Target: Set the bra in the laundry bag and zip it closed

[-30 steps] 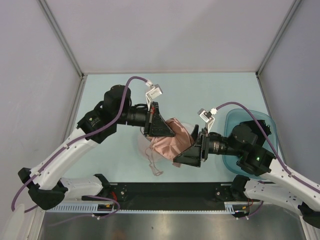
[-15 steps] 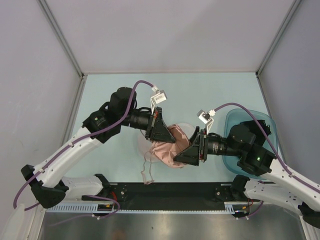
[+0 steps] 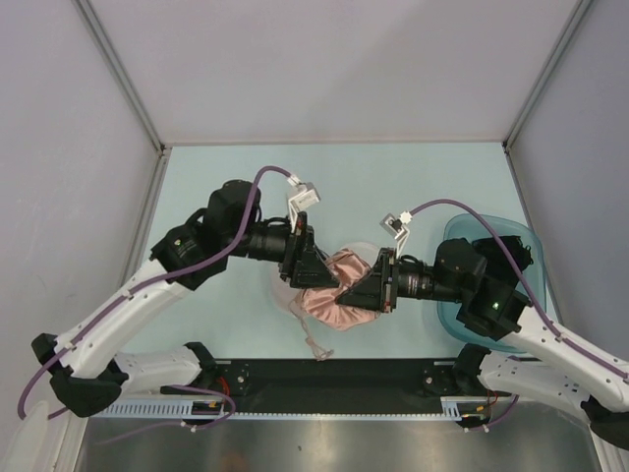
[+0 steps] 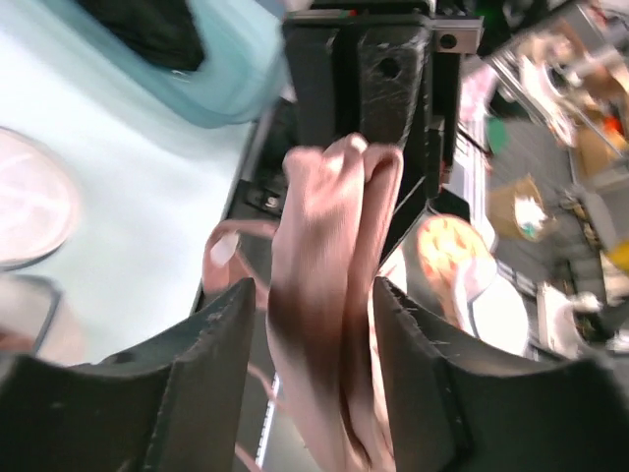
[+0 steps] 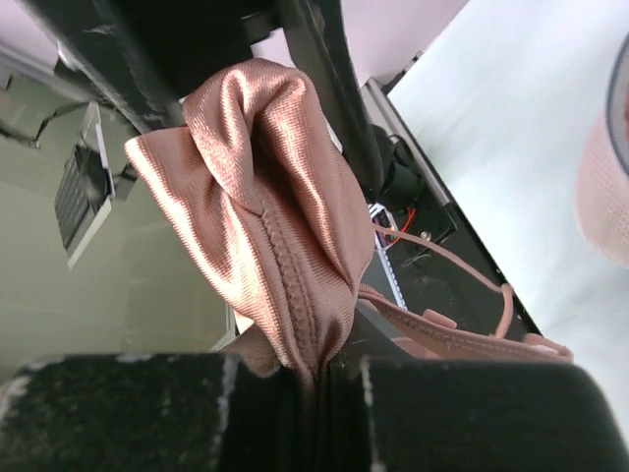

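We see the right gripper (image 5: 319, 372) clamped on the bra (image 3: 339, 295), beside the teal basin (image 3: 521, 241); the left gripper (image 4: 314, 305) seems parted, fabric loose between its jaws.

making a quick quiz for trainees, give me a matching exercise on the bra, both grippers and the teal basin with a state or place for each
Things:
1 bra
2 left gripper
3 right gripper
4 teal basin

States or places:
a jaws apart
b far right in the top view
c pinched shut on the bra
d pink, bunched between the two grippers

Pairs: 1-d, 2-a, 3-c, 4-b
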`<state>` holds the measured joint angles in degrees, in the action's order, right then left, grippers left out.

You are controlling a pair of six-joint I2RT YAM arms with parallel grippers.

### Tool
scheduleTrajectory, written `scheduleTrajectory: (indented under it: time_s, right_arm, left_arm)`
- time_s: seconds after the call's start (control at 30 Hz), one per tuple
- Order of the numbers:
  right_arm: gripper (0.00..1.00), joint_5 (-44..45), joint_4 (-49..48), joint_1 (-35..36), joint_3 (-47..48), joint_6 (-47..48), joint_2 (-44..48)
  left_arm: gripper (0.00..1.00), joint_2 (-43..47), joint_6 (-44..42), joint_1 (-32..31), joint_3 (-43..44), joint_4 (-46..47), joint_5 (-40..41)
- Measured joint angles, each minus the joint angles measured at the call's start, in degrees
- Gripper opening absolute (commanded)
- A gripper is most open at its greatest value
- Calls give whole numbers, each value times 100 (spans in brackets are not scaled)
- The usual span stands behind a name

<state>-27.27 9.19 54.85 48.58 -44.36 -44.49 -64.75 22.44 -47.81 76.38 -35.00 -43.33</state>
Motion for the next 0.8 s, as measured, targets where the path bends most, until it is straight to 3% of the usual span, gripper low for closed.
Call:
scheduleTrajectory:
  time_s: [0.27,0.53,0.8]
  right_arm:
    - [0,140,273,-485,-15,-133,24]
    - [0,155,581,-1196,105,-138,61]
    - [0,57,907,-2068,1051,291,-341]
  left_arm:
    - [84,986,-26,249,11,-433,2041]
    - [81,2586,164,262,-750,-289,3762]
    - [81,1967,763,466,-931,-549,4878]
